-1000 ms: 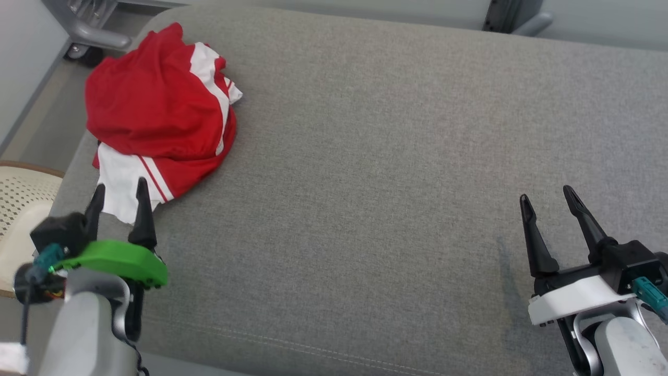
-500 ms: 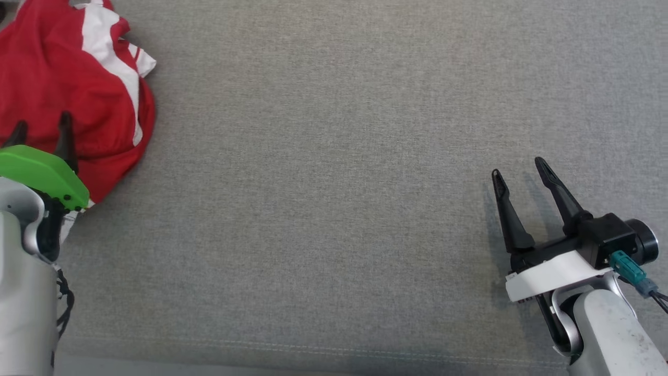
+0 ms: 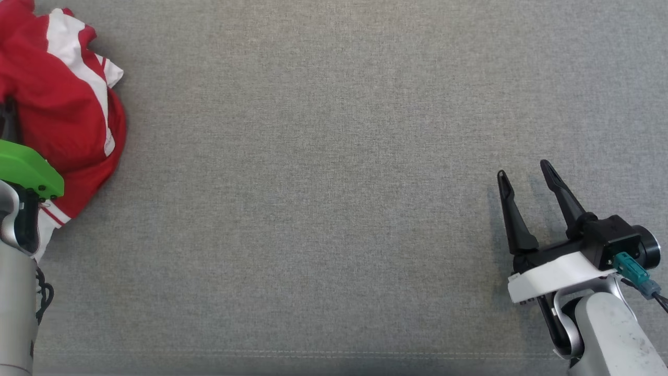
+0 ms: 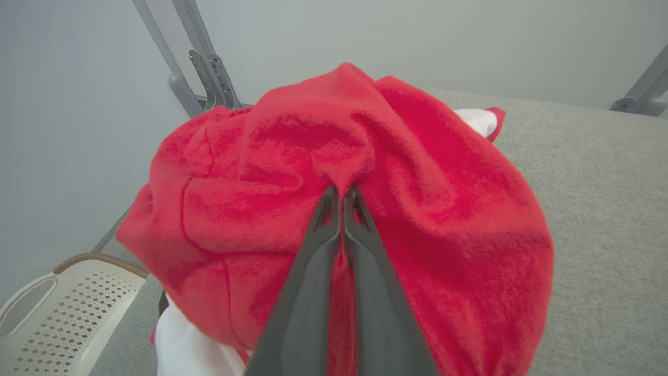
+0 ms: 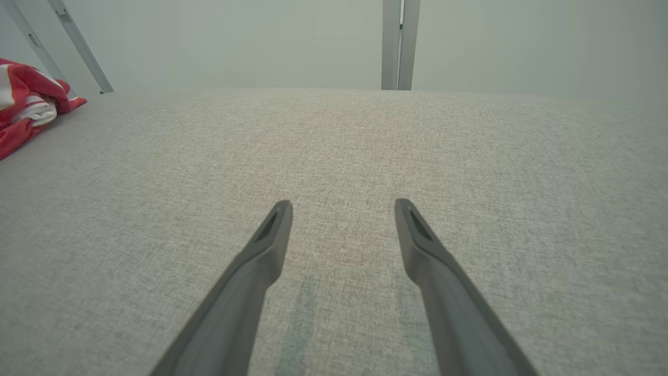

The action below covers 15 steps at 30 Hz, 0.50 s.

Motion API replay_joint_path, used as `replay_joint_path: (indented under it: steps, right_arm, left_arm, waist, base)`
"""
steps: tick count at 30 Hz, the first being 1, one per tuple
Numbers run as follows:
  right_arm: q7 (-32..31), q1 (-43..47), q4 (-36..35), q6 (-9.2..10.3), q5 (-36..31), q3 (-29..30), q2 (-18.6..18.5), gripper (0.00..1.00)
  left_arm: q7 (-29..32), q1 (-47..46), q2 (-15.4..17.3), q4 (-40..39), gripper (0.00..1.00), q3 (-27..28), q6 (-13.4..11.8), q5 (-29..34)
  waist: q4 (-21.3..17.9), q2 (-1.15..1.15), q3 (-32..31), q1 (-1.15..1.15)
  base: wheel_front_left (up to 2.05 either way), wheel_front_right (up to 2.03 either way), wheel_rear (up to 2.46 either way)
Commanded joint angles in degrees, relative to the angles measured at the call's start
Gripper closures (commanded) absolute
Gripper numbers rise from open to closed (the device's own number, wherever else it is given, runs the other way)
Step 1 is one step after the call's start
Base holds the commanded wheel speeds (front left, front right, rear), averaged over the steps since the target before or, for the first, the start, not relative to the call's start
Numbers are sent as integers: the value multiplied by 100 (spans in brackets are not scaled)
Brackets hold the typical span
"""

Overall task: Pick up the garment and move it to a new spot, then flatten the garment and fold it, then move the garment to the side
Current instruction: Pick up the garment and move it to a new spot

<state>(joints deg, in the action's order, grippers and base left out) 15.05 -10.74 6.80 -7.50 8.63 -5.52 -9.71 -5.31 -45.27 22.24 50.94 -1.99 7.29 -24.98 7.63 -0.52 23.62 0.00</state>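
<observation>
– Garments, how many did you count?
– One garment [image 3: 57, 104], red with white stripes and a white panel. It was crumpled in a heap at the far left edge of the head view, partly cut off by the frame. In the right wrist view it sat at the upper left.
– And what had hold of it?
– The left gripper [image 4: 342, 192]. In its own wrist view the two dark fingers were pressed together on a pinched ridge of red cloth in the middle of the frame, with the heap bulging around them.
– The other claw?
– The right gripper [image 3: 523, 168] stood at the lower right of the head view. Its two fingers were spread wide over bare fabric, well apart from the garment.
– Covers on the wrists?
– Two: a green cover [image 3: 26, 169] on the left and a white cover [image 3: 558, 274] on the right.
– What lay under it all?
– One grey woven cushion [image 3: 334, 156], with a stitched seam [image 3: 313, 354] running along the bottom of the head view.
– And the room?
– A pale wall [image 5: 235, 42] stood behind. Grey metal struts [image 4: 203, 68] showed at the upper left of the left wrist view, and one cream perforated basket [image 4: 62, 308] at its lower left, beside the cushion's edge.
</observation>
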Motion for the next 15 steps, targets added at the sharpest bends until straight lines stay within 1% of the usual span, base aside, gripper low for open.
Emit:
replay_joint_path:
  steps: [1, 5, 8, 11, 15]
  right_arm:
    - [19, 88, 15, 2, 35, 30, 17, 0]
    - [19, 216, 45, 2, 50, 65, 82, 0]
    - [19, 326, 74, 2, 75, 53, 137, 0]
    - [19, 424, 95, 2, 89, 22, 202, 0]
    - [19, 522, 99, 2, 120, -12, 283, 0]
  left_arm:
    - [-130, -88, 20, -71, 100, -27, -30, 60]
    - [-347, -150, -29, -416, 100, -138, -61, 181]
    - [-388, -162, -133, -857, 100, -274, -47, 224]
    - [-269, -81, -285, -1456, 100, -454, -29, 216]
    - [77, 195, -517, -2452, 100, -719, -14, 116]
  waist:
    - [92, 52, -160, 0]
    - [178, 52, -423, 0]
    - [212, 52, -654, 0]
    - [182, 52, -887, 0]
    - [-4, 52, -1156, 0]
  base:
    - [0, 0, 0]
    - [0, 0, 0]
    - [0, 0, 0]
    - [0, 0, 0]
    - [0, 0, 0]
